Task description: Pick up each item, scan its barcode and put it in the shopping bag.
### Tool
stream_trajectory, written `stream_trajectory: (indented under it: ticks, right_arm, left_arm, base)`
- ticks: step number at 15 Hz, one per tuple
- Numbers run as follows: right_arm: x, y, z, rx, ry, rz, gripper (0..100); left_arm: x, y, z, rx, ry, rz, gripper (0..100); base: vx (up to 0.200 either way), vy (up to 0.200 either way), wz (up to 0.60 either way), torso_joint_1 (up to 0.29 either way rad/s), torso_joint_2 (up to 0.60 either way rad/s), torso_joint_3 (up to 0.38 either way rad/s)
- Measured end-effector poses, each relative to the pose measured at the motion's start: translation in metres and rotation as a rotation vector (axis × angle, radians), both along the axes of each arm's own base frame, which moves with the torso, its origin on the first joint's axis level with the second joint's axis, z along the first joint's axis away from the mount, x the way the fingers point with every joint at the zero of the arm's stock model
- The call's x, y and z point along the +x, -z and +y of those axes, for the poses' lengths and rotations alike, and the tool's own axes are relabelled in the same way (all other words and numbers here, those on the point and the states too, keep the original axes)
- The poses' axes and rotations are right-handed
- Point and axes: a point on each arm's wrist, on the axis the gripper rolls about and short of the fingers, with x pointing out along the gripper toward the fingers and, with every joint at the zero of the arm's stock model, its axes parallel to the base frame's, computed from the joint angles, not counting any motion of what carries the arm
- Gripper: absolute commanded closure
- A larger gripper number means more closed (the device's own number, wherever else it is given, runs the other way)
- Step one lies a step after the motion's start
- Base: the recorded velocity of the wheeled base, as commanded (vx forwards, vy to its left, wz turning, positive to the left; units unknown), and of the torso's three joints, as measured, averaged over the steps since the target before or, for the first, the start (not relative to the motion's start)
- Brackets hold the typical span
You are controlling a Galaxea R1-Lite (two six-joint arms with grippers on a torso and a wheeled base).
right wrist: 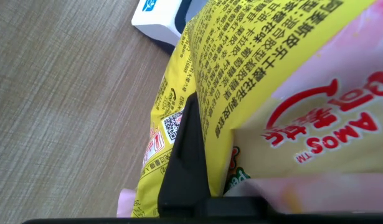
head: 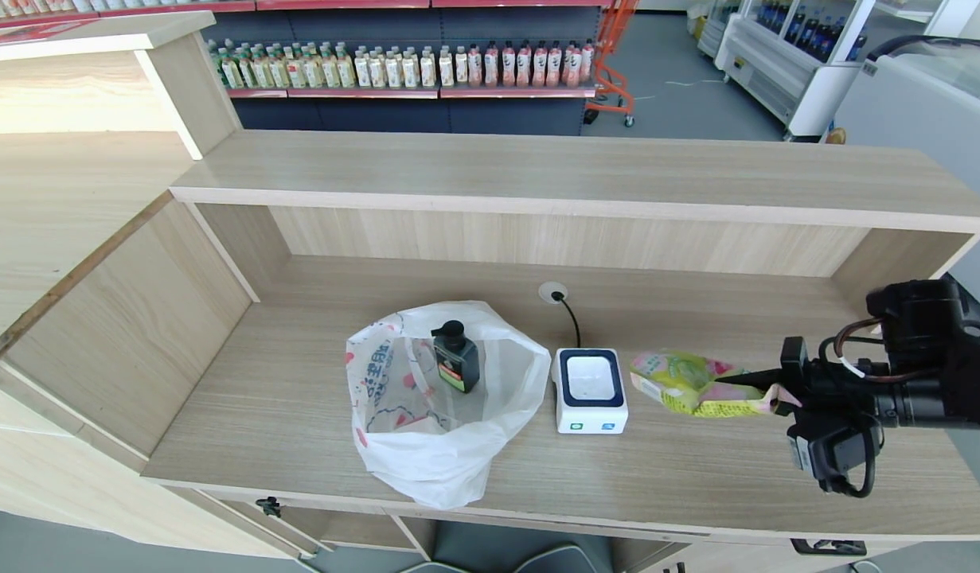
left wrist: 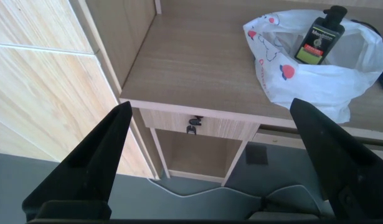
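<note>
Snack packet (right wrist: pixel 291 74) clamped in right pincer (head: pixel 730 385), just beside scanner (head: pixel 589 388); left pincer (left wrist: pixel 211 107) spread apart.

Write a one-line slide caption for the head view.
Right gripper holds a yellow-green snack packet beside the white scanner; black pump bottle stands in white plastic bag.

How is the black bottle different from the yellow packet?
The black bottle is dark with a pump top; the yellow packet is bright and crinkly. The bottle stands upright inside the shopping bag; the packet is held sideways by the right gripper, beside the scanner. Both carry printed labels.
</note>
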Motion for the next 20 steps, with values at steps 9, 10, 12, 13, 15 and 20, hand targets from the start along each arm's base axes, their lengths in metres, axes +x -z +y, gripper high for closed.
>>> stream_trajectory:
  ticks: [9,10,12,13,15,20]
  right_arm:
    - [-0.01,-0.015,0.002,0.031,0.018,-0.058,100]
    - [-0.01,-0.016,0.005,0.035,-0.001,-0.083,100]
    - [-0.008,-0.016,0.012,0.039,-0.033,-0.103,100]
    - [-0.008,-0.014,0.015,0.037,-0.047,-0.105,100]
    - [-0.006,-0.01,0.021,0.018,-0.088,-0.12,100]
    - [-0.001,-0.006,0.024,0.012,-0.115,-0.126,100]
  left_arm:
    - [0.0,0.0,0.0,0.0,0.0,0.0,0]
    - [0.0,0.0,0.0,0.0,0.0,0.0,0]
    - [0.0,0.0,0.0,0.0,0.0,0.0,0]
    - [0.0,0.0,0.0,0.0,0.0,0.0,0]
    - [0.0,0.0,0.0,0.0,0.0,0.0,0]
    - [0.0,0.0,0.0,0.0,0.0,0.0,0]
  base:
    - [0.0,0.0,0.0,0.0,0.0,0.0]
    - [0.0,0.0,0.0,0.0,0.0,0.0]
    - [0.0,0.0,0.0,0.0,0.0,0.0]
    - [0.0,0.0,0.0,0.0,0.0,0.0]
    - [0.0,0.0,0.0,0.0,0.0,0.0]
    - [0.0,0.0,0.0,0.0,0.0,0.0]
